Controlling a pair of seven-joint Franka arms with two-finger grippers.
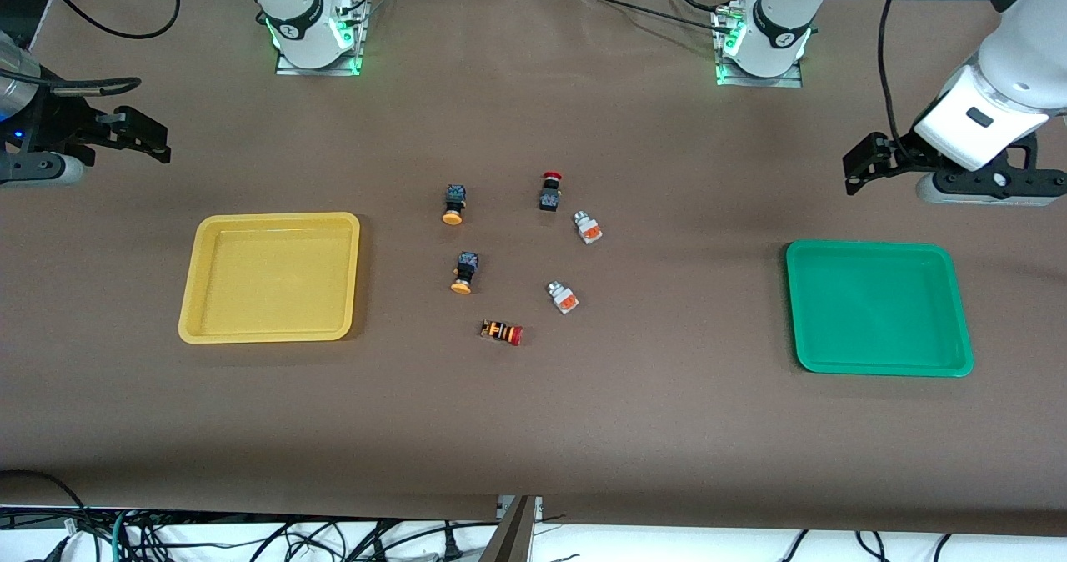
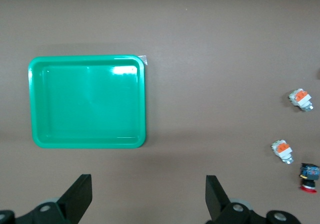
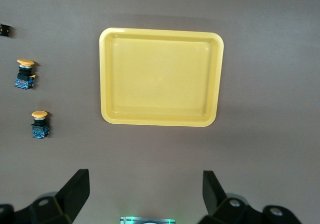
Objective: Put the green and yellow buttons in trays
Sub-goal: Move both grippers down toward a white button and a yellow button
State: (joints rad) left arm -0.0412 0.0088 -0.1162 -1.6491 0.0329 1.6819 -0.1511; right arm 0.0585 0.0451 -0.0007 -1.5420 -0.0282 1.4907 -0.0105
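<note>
Two glossy, shallow plastic trays with rounded corners lie on the matte brown table (image 1: 533,429): the yellow tray (image 1: 269,328) toward the right arm's end, the green tray (image 1: 880,366) toward the left arm's; six small push-buttons lie scattered between them: two black-bodied buttons with round yellow caps (image 1: 453,204) (image 1: 464,273), two silver-white buttons with squarish orange faces (image 1: 588,228) (image 1: 563,297), a red-capped black button (image 1: 549,191), and an orange-striped red-capped button (image 1: 502,332) nearest the front camera; the left gripper (image 1: 859,166) and right gripper (image 1: 146,138) hang spread wide, empty, each over bare table near its end; cables trail along the table's edges.
</note>
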